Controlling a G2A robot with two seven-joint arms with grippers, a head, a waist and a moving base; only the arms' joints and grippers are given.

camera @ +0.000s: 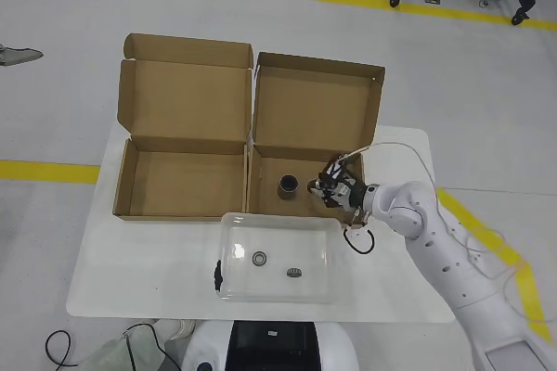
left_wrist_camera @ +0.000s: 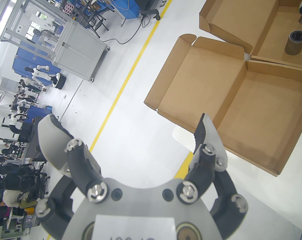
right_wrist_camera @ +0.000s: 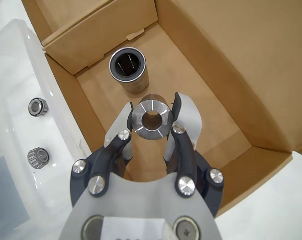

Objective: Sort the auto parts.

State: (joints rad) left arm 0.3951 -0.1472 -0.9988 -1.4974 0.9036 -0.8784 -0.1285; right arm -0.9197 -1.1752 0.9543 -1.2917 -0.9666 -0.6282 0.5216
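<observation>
The left box (camera: 181, 185) and right box (camera: 265, 199) stand open, wall to wall, on the table (camera: 399, 278), with a clear bin (camera: 260, 283) just near of them. Inside the right box, free of its walls, the right gripper (right_wrist_camera: 152, 109) clamps a slotted steel bushing (right_wrist_camera: 151, 121); an upright linear bearing (right_wrist_camera: 128, 68) stands just left of it. The left gripper (left_wrist_camera: 127, 123) gapes over the floor, left of the table. Two roller bearings (right_wrist_camera: 38, 106) (right_wrist_camera: 38, 158) lie apart in the bin.

So your right tool (right_wrist_camera: 152, 111) is clamped on a slotted metal bushing (right_wrist_camera: 151, 134), hole facing the camera, inside the cardboard box (right_wrist_camera: 215, 51). Just past it a cylindrical sleeve (right_wrist_camera: 128, 71) with a dark bore stands upright on the box floor. Beside the box sits a clear bin (right_wrist_camera: 11, 51) with a roller bearing (right_wrist_camera: 38, 107) and a second roller bearing (right_wrist_camera: 38, 158), set apart. A bit of white desk (right_wrist_camera: 260, 216) peeks out at the box corner.
</observation>
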